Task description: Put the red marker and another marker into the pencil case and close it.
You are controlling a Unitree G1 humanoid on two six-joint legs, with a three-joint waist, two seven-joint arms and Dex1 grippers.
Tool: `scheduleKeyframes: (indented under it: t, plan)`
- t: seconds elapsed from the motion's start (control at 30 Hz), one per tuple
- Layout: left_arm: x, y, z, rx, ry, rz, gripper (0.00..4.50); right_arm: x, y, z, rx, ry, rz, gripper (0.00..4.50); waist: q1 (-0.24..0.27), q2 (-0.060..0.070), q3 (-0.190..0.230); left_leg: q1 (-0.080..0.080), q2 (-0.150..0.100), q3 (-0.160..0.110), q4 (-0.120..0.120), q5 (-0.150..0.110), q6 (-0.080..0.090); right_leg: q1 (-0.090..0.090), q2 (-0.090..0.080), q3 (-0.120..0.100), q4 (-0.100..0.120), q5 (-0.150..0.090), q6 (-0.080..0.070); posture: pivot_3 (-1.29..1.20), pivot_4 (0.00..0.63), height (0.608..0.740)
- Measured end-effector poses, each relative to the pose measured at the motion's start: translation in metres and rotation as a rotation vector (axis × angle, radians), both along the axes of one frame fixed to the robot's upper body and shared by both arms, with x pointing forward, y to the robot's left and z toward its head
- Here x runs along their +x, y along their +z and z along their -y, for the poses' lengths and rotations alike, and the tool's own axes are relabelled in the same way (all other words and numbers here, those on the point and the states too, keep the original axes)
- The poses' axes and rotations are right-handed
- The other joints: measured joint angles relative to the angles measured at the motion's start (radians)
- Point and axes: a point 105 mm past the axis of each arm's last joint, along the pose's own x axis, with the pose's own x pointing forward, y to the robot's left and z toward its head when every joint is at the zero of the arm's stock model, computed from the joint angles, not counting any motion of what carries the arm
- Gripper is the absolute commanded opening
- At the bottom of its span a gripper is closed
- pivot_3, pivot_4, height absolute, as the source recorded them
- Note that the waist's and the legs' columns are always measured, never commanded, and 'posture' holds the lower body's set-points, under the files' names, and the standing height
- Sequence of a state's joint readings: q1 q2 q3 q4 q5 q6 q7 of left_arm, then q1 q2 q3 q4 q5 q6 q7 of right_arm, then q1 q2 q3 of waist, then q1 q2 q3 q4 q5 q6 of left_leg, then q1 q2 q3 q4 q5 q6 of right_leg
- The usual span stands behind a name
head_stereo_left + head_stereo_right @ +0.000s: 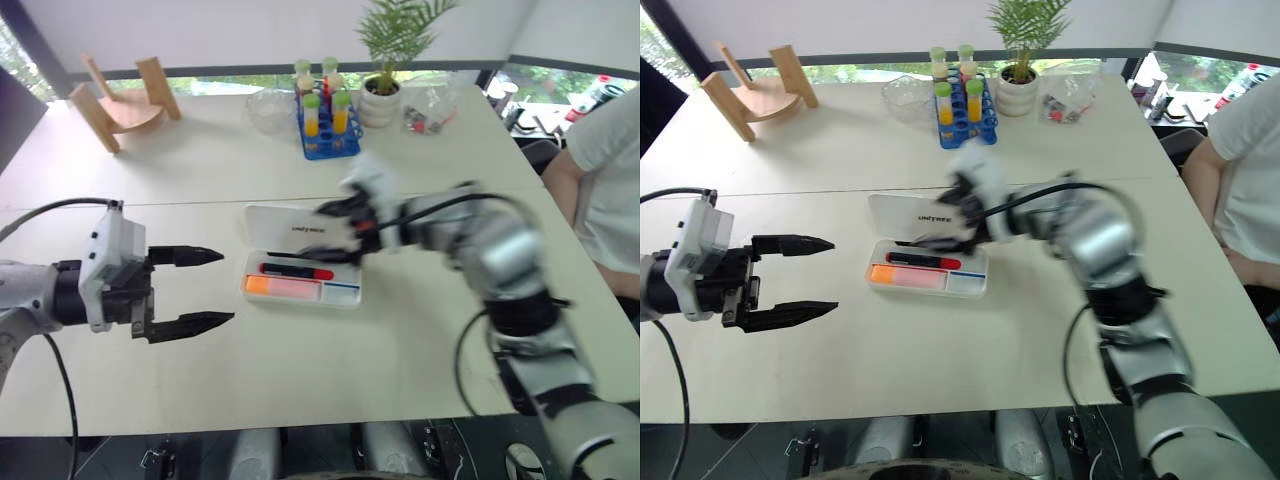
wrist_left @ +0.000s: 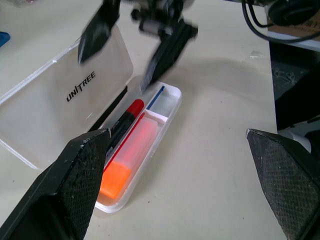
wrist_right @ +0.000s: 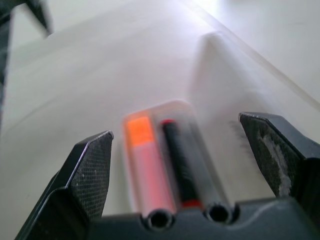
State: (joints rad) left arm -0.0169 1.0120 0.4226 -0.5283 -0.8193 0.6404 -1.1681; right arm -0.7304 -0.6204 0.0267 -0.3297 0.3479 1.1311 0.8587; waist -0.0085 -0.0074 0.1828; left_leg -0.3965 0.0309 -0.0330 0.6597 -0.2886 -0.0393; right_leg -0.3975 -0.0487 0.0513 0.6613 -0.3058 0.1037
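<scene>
Markers lie side by side in the open pencil case (image 1: 345, 296) on the white table (image 1: 300, 370): the red marker (image 1: 297, 271) next to the hinged lid (image 2: 55, 107), the pink marker (image 1: 285, 288) with the orange cap on its other side. The right gripper (image 2: 130, 47) hovers over the case, fingers spread, empty. The left gripper (image 1: 205, 288) waits beside the case, fingers wide apart, holding nothing.

light: bright daylight from rear windows | blur: right pincer (image 1: 345, 225) smeared | shadows: soft
</scene>
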Motion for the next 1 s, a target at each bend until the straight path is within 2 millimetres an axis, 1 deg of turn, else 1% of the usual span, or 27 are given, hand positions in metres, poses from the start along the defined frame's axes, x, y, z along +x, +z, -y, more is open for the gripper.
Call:
scheduleKeyframes:
  t: [0.03, 0.07, 0.1, 0.17, 0.2, 0.3, 0.4, 0.47, 0.6, 0.67, 0.73, 0.8, 0.93, 1.0]
  plan:
    - [0.000, -0.002, 0.001, -0.006, -0.004, -0.008, 4.50, -0.002, -0.002, 0.026, -0.004, -0.100, -0.005, 4.45, 0.003, -0.001, 0.000, 0.000, 0.000, 0.000, 0.000, 0.000, 0.000, 0.001, 0.000, 0.000, -0.001, 0.000, 0.000, 0.00, 0.150, 0.740]
    - [0.001, -0.003, 0.002, -0.016, -0.007, -0.014, 4.50, -0.005, -0.008, 0.044, -0.005, -0.174, -0.021, 4.45, -0.001, -0.001, 0.000, 0.000, 0.000, 0.001, -0.001, 0.000, 0.000, 0.000, 0.000, 0.000, -0.002, 0.000, 0.000, 0.00, 0.150, 0.740]
    - [0.003, -0.002, 0.004, -0.024, -0.017, -0.010, 4.50, -0.010, -0.019, 0.056, -0.020, -0.230, -0.043, 4.45, -0.004, -0.001, 0.000, 0.000, 0.000, 0.001, -0.002, 0.000, 0.000, 0.000, 0.001, 0.001, -0.002, 0.000, 0.000, 0.00, 0.150, 0.740]
    - [0.005, 0.001, 0.008, -0.031, -0.041, 0.007, 4.50, -0.021, -0.052, 0.080, -0.074, -0.340, -0.124, 4.45, -0.014, -0.001, 0.000, 0.003, 0.001, 0.003, -0.004, 0.000, 0.000, -0.001, 0.002, 0.003, -0.001, 0.000, 0.000, 0.00, 0.150, 0.740]
    - [0.006, 0.002, 0.009, -0.038, -0.050, 0.015, 4.50, -0.024, -0.064, 0.091, -0.092, -0.400, -0.153, 4.45, -0.018, 0.000, 0.000, 0.005, 0.001, 0.004, -0.007, 0.000, 0.000, -0.001, 0.002, 0.004, -0.001, 0.000, 0.000, 0.00, 0.150, 0.740]
    - [0.010, -0.001, 0.012, -0.046, -0.073, 0.010, 4.50, -0.030, -0.085, 0.120, -0.150, -0.569, -0.168, 4.45, -0.029, 0.001, 0.000, 0.005, 0.001, 0.003, -0.008, 0.000, 0.000, -0.001, 0.003, 0.004, 0.001, 0.000, 0.000, 0.00, 0.150, 0.740]
    - [0.014, -0.002, 0.014, -0.048, -0.086, 0.008, 4.50, -0.032, -0.098, 0.135, -0.176, -0.692, -0.151, 4.45, -0.037, 0.000, 0.000, 0.006, 0.001, 0.003, -0.008, 0.001, -0.001, -0.001, 0.004, 0.005, 0.001, 0.000, 0.000, 0.00, 0.150, 0.740]
    - [0.015, -0.002, 0.015, -0.044, -0.092, 0.017, 4.50, -0.033, -0.107, 0.137, -0.164, -0.745, -0.159, 4.45, -0.037, 0.000, 0.000, 0.006, 0.001, 0.003, -0.008, 0.001, -0.001, -0.001, 0.004, 0.005, 0.001, 0.000, 0.000, 0.00, 0.150, 0.740]
    - [0.017, -0.003, 0.016, -0.037, -0.094, 0.021, 4.50, -0.031, -0.111, 0.137, -0.099, -0.821, -0.147, 4.45, -0.036, -0.001, 0.000, 0.006, 0.001, 0.003, -0.008, 0.001, -0.001, 0.000, 0.003, 0.005, 0.001, 0.000, 0.000, 0.00, 0.150, 0.740]
    - [0.017, -0.003, 0.016, -0.037, -0.095, 0.025, 4.50, -0.030, -0.113, 0.138, -0.083, -0.842, -0.150, 3.96, -0.036, -0.002, -0.001, 0.006, 0.001, 0.003, -0.007, 0.001, -0.002, 0.001, 0.003, 0.005, 0.001, 0.000, 0.000, 0.00, 0.150, 0.740]
    - [0.017, -0.003, 0.016, -0.037, -0.095, 0.025, 4.50, -0.028, -0.115, 0.136, -0.065, -0.846, -0.161, 3.21, -0.035, -0.003, -0.001, 0.007, 0.001, 0.003, -0.007, 0.001, -0.002, 0.002, 0.003, 0.005, 0.001, 0.000, 0.000, 0.00, 0.150, 0.740]
    - [0.017, -0.003, 0.016, -0.037, -0.094, 0.025, 4.50, -0.028, -0.116, 0.134, -0.054, -0.838, -0.171, 2.11, -0.035, -0.003, -0.001, 0.007, 0.001, 0.003, -0.006, 0.001, -0.002, 0.002, 0.003, 0.005, 0.001, 0.000, 0.000, 0.00, 0.150, 0.740]
    - [0.017, -0.004, 0.015, -0.037, -0.093, 0.022, 4.50, -0.030, -0.116, 0.130, -0.047, -0.820, -0.187, 0.12, -0.029, -0.003, -0.002, 0.007, 0.001, 0.002, -0.007, 0.001, -0.002, 0.002, 0.003, 0.004, 0.001, 0.000, 0.000, 0.00, 0.150, 0.740]
    - [0.017, -0.004, 0.015, -0.037, -0.091, 0.019, 4.50, -0.030, -0.113, 0.128, -0.034, -0.814, -0.204, 0.05, -0.030, -0.003, -0.001, 0.007, 0.001, 0.002, -0.007, 0.001, -0.002, 0.002, 0.003, 0.004, 0.001, 0.000, 0.000, 0.00, 0.150, 0.740]
